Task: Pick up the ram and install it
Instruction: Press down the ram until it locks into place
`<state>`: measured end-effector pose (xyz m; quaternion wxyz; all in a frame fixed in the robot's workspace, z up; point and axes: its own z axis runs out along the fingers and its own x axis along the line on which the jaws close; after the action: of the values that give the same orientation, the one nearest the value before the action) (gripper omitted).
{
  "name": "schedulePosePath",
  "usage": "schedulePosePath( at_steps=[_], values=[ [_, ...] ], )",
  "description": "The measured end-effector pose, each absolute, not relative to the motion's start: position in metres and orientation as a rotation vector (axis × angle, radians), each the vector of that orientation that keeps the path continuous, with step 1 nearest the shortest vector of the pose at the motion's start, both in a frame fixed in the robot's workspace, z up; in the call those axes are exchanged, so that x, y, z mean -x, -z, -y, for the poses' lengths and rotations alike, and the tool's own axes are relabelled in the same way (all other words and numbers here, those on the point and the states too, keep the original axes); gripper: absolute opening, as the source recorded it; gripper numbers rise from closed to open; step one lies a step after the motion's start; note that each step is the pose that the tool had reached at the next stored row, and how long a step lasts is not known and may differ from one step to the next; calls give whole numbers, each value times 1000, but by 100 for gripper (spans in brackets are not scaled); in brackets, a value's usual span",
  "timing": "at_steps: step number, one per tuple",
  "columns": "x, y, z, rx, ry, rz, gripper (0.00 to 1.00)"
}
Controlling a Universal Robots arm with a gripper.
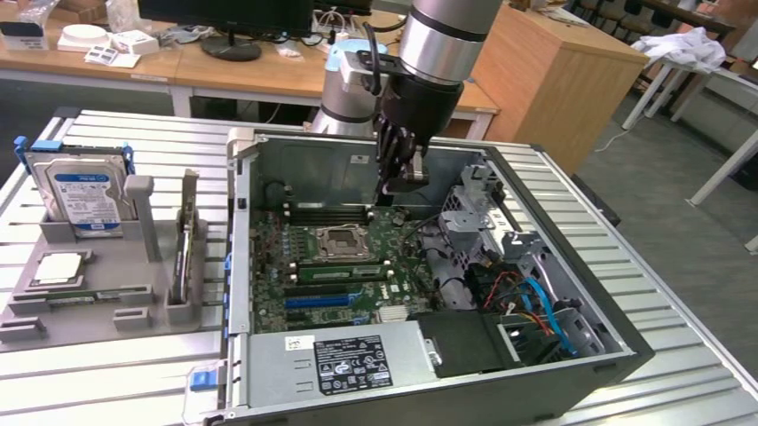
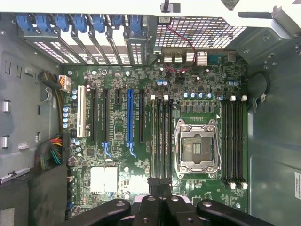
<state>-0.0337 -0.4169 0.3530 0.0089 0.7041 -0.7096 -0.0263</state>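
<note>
The ram (image 1: 339, 271), a long thin green stick, stands on edge in the memory slots beside the empty processor socket (image 1: 340, 239) inside the open computer case. My gripper (image 1: 402, 186) hangs above the motherboard toward the back of the case, well above the stick. Its black fingers (image 2: 155, 184) are pressed together with nothing between them. In the wrist view the gripper (image 2: 160, 181) sits over one end of the black memory slots (image 2: 160, 136) next to the socket (image 2: 196, 146). Seen from straight above, the stick cannot be told apart from the slots.
The case wall (image 1: 243, 231) and a drive cage with cables (image 1: 521, 293) hem in the motherboard. A grey parts tray (image 1: 101, 306) at the exterior view's left holds a hard drive (image 1: 85, 197) and a silver processor (image 1: 59, 266). A second bank of slots (image 2: 233, 141) lies beyond the socket.
</note>
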Motion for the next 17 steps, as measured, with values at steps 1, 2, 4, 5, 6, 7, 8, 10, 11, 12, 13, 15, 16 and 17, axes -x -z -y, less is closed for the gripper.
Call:
schedulePosePath(
  at_steps=[1, 2, 4, 5, 6, 7, 8, 10, 11, 12, 13, 15, 16, 17],
  values=[
    [34, -353, 417, -2199, 82, 2217, 11],
    [34, -353, 417, -2199, 82, 2217, 11],
    [34, -353, 417, -2199, 82, 2217, 11],
    [34, -353, 417, -2199, 82, 2217, 11],
    [34, -353, 417, -2199, 82, 2217, 11],
    [34, -353, 417, -2199, 82, 2217, 11],
    [34, -353, 417, -2199, 82, 2217, 11],
    [33, -353, 417, -2199, 82, 2216, 11],
    [32, -353, 417, -2199, 82, 2217, 11],
    [31, -353, 417, -2200, 82, 2216, 11],
    [29, -353, 417, -2200, 83, 2216, 11],
    [20, -353, 417, -2212, 80, 2207, 11],
    [18, -353, 417, -2220, 78, 2202, 11],
    [17, -353, 417, -2222, 77, 2201, 11]
  ],
)
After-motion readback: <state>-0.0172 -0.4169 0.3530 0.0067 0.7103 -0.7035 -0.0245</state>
